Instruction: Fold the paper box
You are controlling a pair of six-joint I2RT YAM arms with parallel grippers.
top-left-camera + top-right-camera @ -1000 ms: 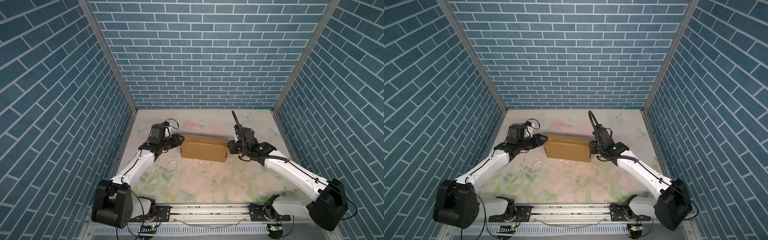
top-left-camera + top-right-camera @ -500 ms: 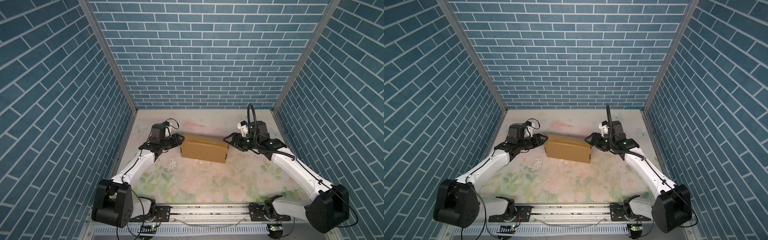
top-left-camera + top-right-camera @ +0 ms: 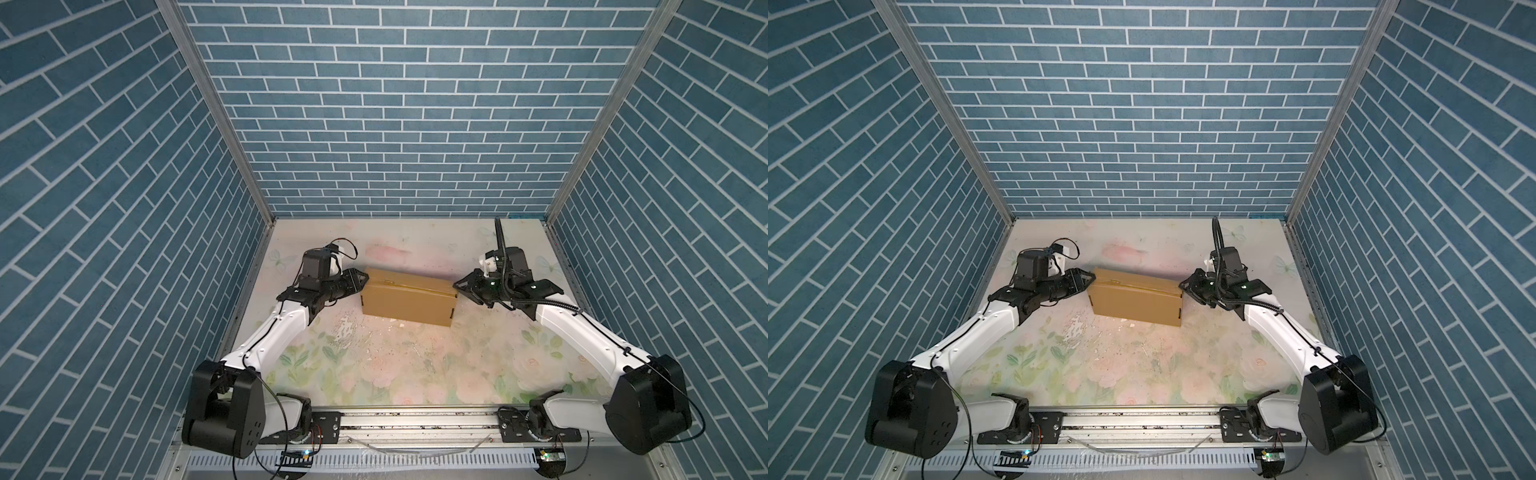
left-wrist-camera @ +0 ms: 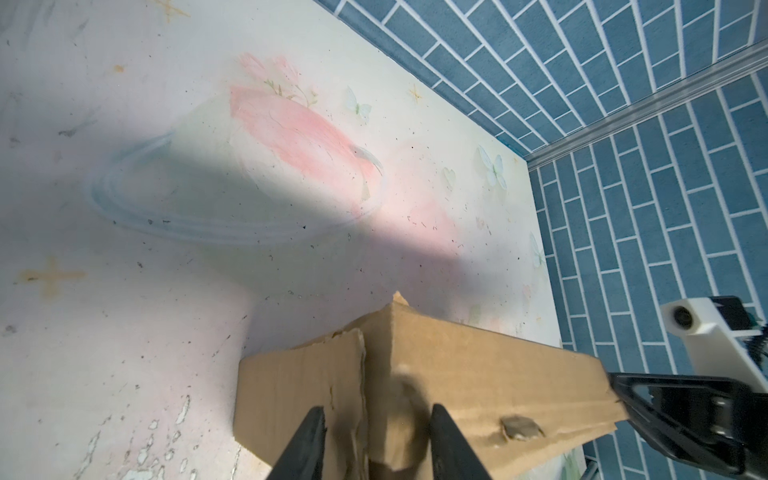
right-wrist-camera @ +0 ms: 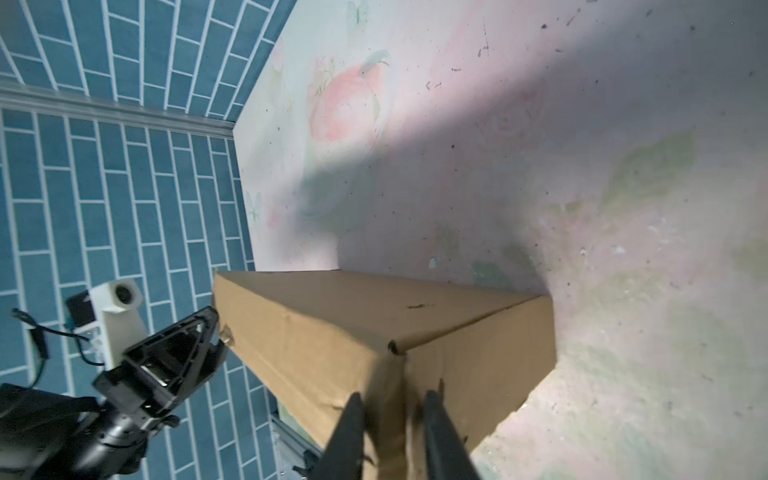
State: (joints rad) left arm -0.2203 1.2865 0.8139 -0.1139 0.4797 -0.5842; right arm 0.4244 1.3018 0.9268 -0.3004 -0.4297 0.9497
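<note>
Cardboard, likely light, crushable: we are clamping left gripper [image 3: 361, 281] and right gripper [image 3: 458, 286] onto end corners of the paper box [image 3: 407, 304].

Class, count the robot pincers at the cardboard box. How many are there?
2. The left pincer is at the box's left end; the right pincer is at its right end. None seems hidden.

**No legible writing in any view**

The paper box [image 3: 407, 303] shows plain tan faces, unprinted. The brick walls [image 3: 415, 124] and the floral table [image 3: 415, 374] carry pattern only. The small circuit boards [image 3: 297, 457] at the lower edge of the frame are too tiny to read.
</note>
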